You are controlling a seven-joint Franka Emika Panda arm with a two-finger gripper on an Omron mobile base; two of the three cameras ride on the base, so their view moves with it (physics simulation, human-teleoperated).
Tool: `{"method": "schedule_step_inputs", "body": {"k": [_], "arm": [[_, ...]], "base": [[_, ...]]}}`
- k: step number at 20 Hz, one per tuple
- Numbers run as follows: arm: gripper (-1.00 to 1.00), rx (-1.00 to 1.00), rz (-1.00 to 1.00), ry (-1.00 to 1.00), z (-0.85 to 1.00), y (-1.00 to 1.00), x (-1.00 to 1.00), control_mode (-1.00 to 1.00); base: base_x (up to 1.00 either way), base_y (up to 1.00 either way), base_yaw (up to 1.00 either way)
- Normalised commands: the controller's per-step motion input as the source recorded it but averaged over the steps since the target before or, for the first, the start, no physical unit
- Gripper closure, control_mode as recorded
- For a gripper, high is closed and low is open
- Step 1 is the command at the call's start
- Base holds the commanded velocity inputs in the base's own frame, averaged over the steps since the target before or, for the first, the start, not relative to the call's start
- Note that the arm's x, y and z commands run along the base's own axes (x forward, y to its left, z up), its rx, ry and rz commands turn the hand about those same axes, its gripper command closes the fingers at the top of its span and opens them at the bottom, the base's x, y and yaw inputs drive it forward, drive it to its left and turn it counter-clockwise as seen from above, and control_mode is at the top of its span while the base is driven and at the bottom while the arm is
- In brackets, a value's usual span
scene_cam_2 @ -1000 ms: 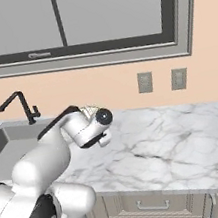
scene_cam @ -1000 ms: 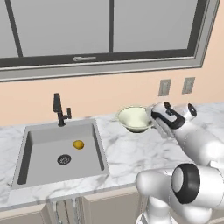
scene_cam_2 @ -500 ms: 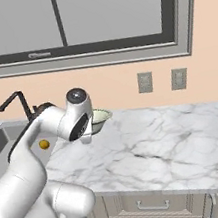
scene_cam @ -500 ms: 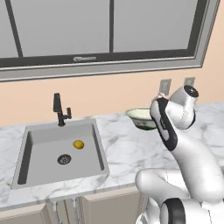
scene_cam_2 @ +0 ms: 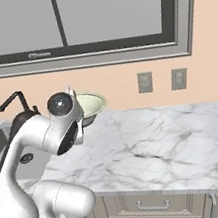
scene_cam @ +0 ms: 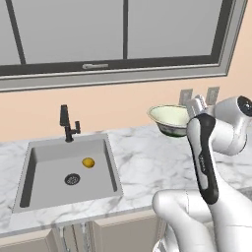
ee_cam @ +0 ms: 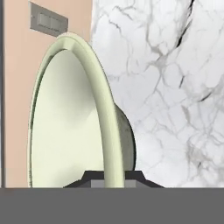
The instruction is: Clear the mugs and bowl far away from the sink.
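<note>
tool [ee_cam: 111, 177] pinching bowl [scene_cam: 170, 117] rim, lemon [scene_cam: 88, 162] in sink [scene_cam: 44, 179]

both base views look forward over the marble counter [scene_cam: 142, 162], sharing it; hand view looks close.

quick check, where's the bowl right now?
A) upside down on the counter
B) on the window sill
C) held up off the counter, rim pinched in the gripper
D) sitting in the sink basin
C: the bowl hangs above the counter, and the hand view shows the gripper shut on its rim.
</note>
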Motion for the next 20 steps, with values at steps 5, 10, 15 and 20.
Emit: {"method": "schedule_step_inputs", "body": {"k": [5,10,15,20], "arm": [[1.0,0.0,0.0,-0.35,0.12,0.07,-0.54,-1.0],[1.0,0.0,0.0,-0.34,0.32,0.03,-0.52,-1.0],[1.0,0.0,0.0,-0.21,0.4,0.0,-0.47,1.0],[1.0,0.0,0.0,0.0,0.0,0.0,0.0,1.0]], "base": [[0.0,0.0,0.0],[0.0,0.0,0.0],[-0.4,0.07,0.02],[-0.87,0.71,0.21]]}}
